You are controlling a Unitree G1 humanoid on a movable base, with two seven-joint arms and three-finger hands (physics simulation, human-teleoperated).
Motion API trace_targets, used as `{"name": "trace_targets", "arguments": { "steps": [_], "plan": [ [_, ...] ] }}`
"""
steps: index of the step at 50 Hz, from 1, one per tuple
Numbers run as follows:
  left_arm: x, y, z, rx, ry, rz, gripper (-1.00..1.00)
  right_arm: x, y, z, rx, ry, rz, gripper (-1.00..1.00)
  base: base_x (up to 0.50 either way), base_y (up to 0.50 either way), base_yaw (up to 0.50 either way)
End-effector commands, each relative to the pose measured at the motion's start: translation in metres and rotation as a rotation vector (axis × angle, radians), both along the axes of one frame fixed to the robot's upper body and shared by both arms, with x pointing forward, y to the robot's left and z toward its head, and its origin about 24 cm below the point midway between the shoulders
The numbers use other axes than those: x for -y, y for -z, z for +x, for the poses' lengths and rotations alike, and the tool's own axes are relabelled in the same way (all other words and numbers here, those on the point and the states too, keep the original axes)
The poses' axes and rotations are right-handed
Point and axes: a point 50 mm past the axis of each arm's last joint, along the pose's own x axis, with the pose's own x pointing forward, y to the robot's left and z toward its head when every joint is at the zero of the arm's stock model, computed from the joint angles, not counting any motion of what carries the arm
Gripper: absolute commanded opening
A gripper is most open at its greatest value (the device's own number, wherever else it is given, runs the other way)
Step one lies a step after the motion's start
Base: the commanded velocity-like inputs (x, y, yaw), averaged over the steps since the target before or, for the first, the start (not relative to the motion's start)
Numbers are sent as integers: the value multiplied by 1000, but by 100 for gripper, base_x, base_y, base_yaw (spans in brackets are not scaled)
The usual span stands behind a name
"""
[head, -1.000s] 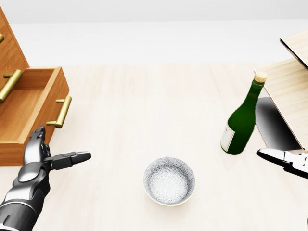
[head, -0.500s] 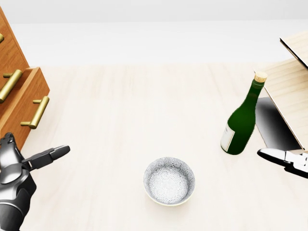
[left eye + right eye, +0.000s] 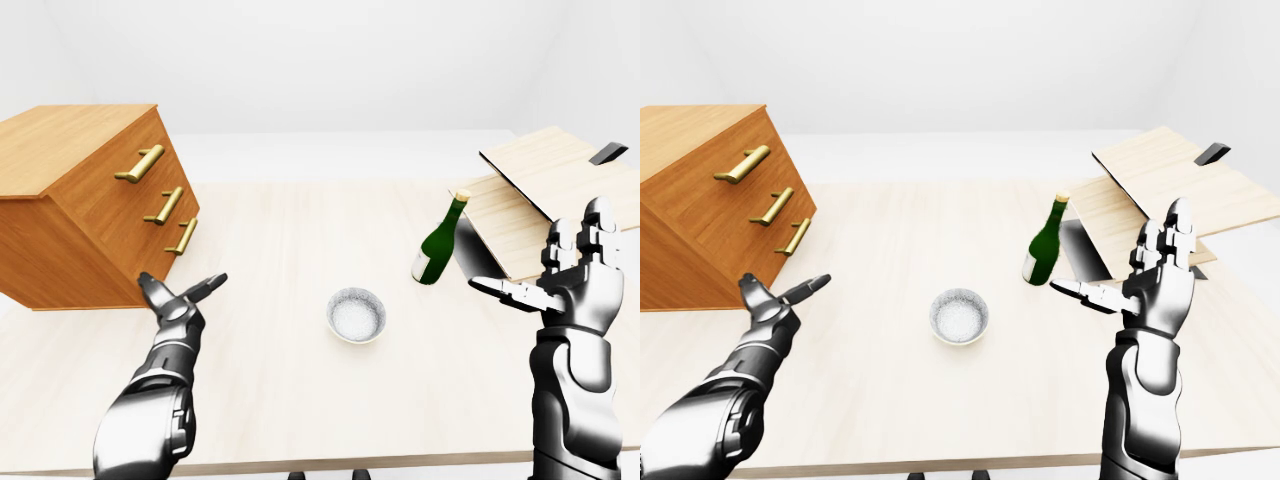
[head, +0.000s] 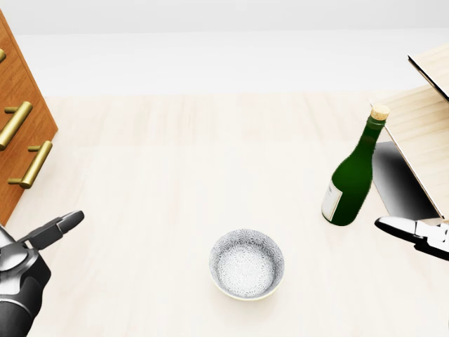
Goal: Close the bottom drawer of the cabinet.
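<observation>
Left-eye view has the bottom drawer (image 3: 181,237) looking flush in the cabinet (image 3: 90,215), so I'd draw my left hand (image 3: 178,300), fingers spread and empty, toward six o'clock without snagging the lowest handle (image 3: 182,236).

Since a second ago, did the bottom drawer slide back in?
Yes. The bottom drawer has slid left into the cabinet and now sits flush, while the bowl stayed put in the head view.
</observation>
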Motion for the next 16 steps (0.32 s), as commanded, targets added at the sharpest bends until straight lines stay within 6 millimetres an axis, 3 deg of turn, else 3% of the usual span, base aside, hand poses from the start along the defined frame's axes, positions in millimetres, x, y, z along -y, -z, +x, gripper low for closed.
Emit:
{"name": "trace_targets", "arguments": {
  "steps": [1,16],
  "plan": [
    [-39,-7,-16,3,-145,14,100,0,0,0,0,1,0,100,0,0,0],
    [-63,-19,-23,50,-231,-8,100,0,0,0,-1,0,0,100,0,0,0]
  ]
}}
